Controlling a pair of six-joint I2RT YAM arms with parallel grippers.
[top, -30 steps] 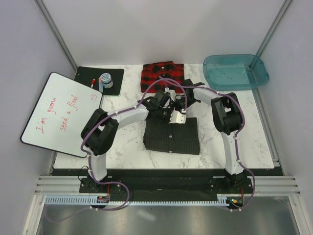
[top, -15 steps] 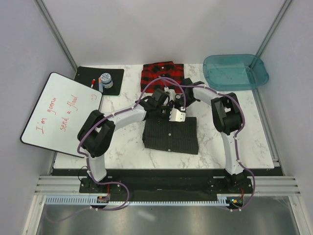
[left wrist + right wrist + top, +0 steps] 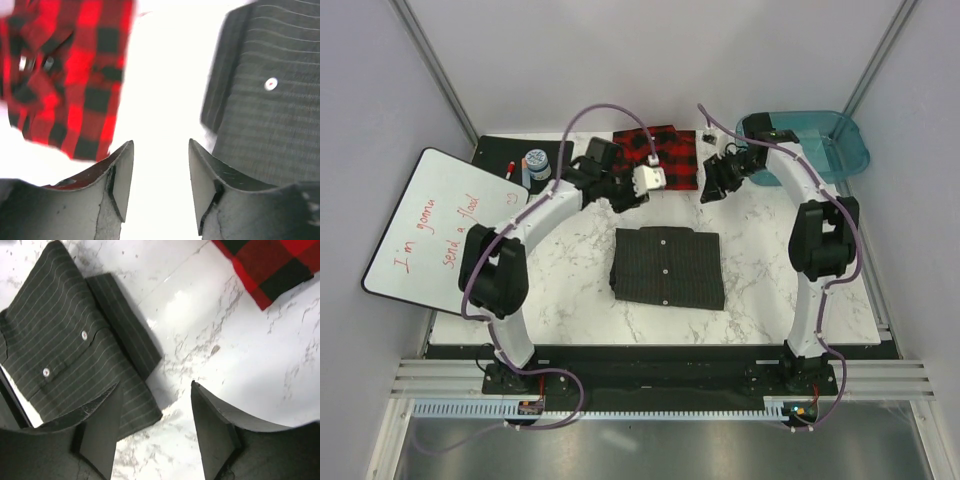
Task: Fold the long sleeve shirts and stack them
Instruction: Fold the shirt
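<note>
The dark pinstriped shirt [image 3: 665, 268] lies folded flat in the middle of the table, also seen in the left wrist view [image 3: 272, 100] and the right wrist view [image 3: 65, 335]. The red-and-black plaid shirt [image 3: 670, 152] lies folded at the back edge [image 3: 70, 75] [image 3: 270, 260]. My left gripper [image 3: 645, 190] [image 3: 161, 150] hovers open over bare table between the two shirts, holding nothing. My right gripper [image 3: 710, 188] [image 3: 156, 387] hangs open and empty just right of the plaid shirt, above marble beside the dark shirt's corner.
A teal plastic tub [image 3: 803, 145] stands at the back right, close behind the right arm. A whiteboard [image 3: 445, 230] leans off the left edge. A black mat [image 3: 555, 180] at the back left carries a small jar [image 3: 536, 163] and a marker [image 3: 510, 168].
Both grippers have opened, left the dark shirt's far edge and swung toward the back of the table, one to each side. The dark shirt now lies folded by itself.
</note>
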